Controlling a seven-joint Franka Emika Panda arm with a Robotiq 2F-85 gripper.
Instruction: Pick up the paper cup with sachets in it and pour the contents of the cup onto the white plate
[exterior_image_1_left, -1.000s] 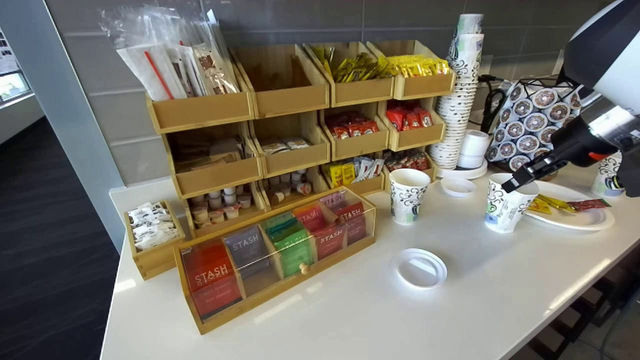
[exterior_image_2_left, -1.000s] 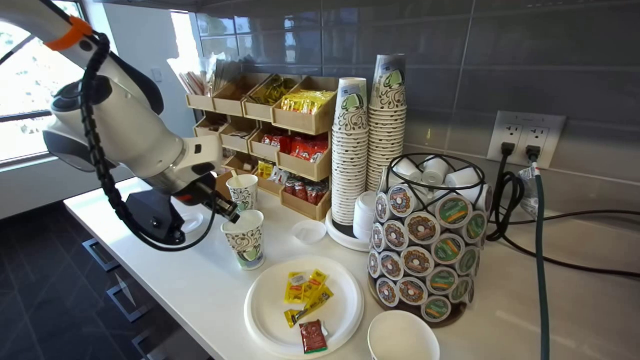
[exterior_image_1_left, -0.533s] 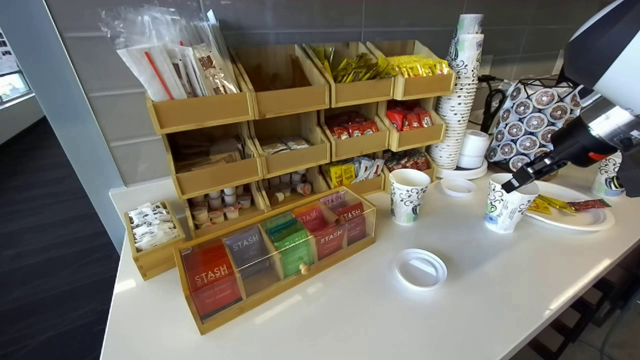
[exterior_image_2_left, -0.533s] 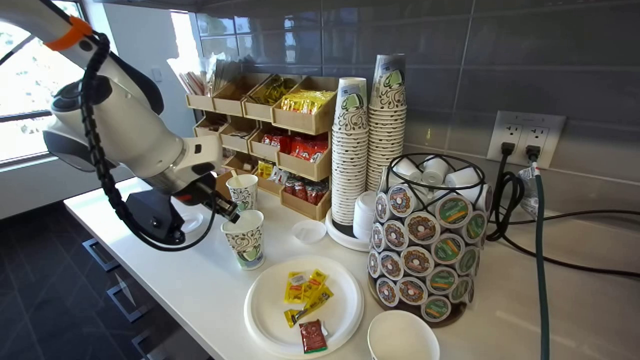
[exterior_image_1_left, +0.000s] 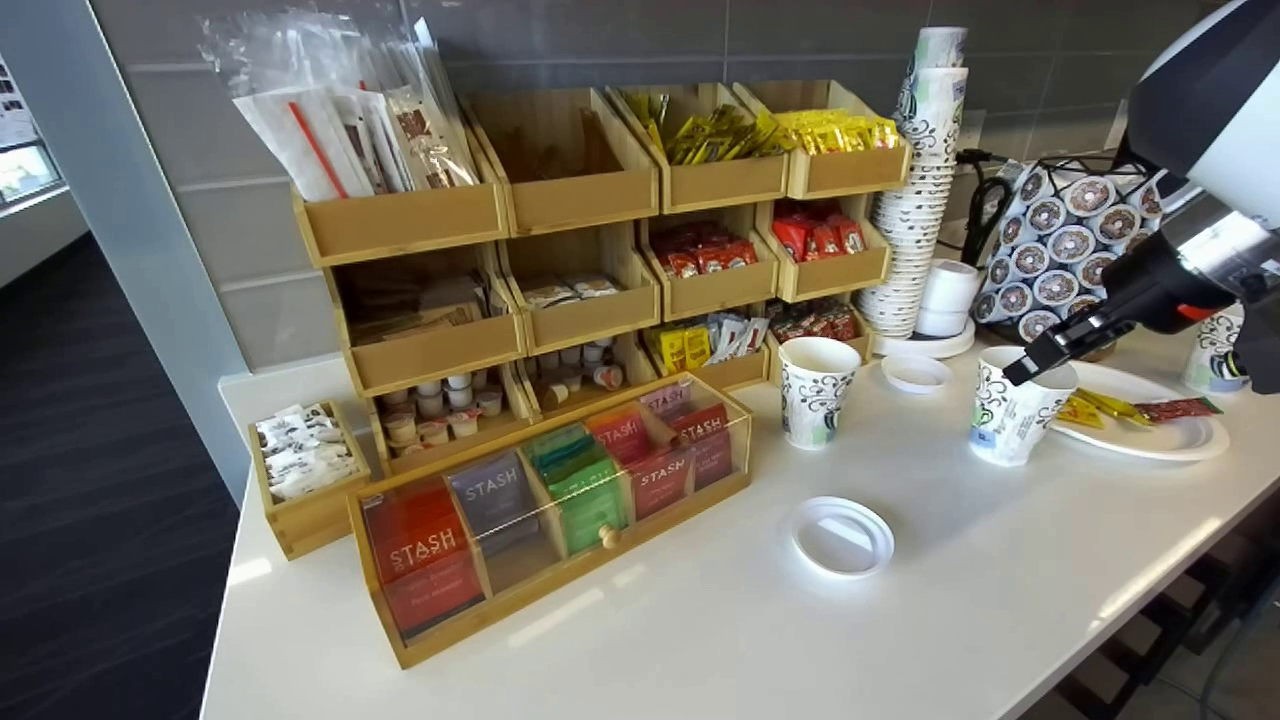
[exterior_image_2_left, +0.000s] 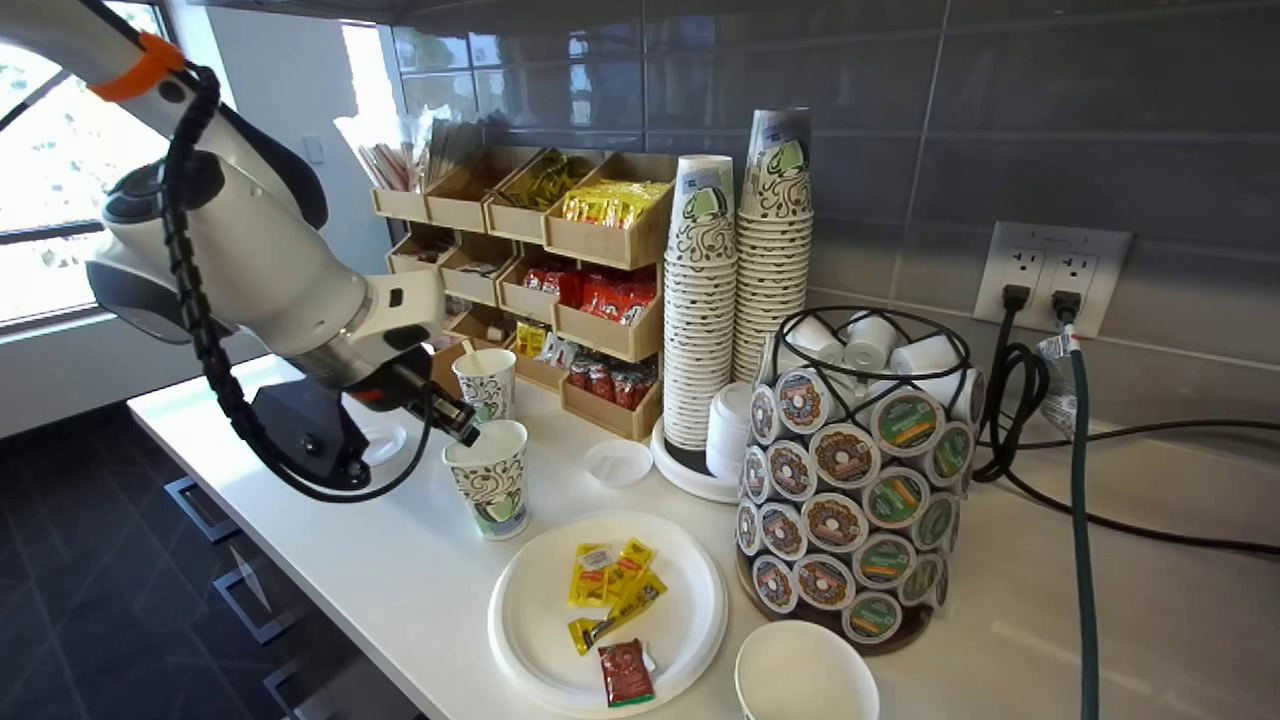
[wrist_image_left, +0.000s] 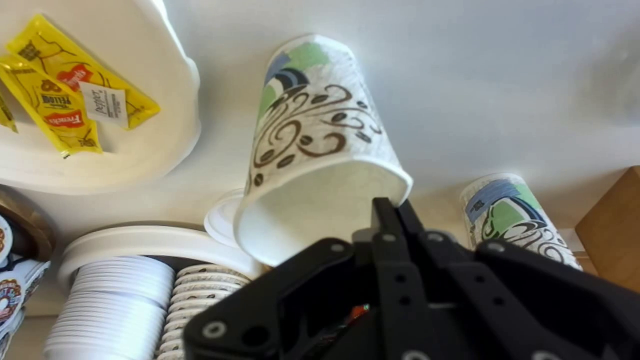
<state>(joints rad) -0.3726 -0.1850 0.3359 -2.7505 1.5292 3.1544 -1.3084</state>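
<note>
In wrist view, upper left: white plate (wrist_image_left: 175, 100), with yellow sachets (wrist_image_left: 46, 102) and pepper packet (wrist_image_left: 104, 104) lying on it. Middle: paper cup (wrist_image_left: 320, 135), upright, no sachet visible inside; base seems to rest on counter (wrist_image_left: 450, 100). Lower, right of middle: gripper (wrist_image_left: 395, 204), fingers together, it seems clamped on cup rim. Lower right: second cup (wrist_image_left: 517, 220), apart. Just changed: nothing visible; cup looks already set down, so only release probably remains. Compared with earlier exterior frames: cup, gripper, sachets in same places.
</note>
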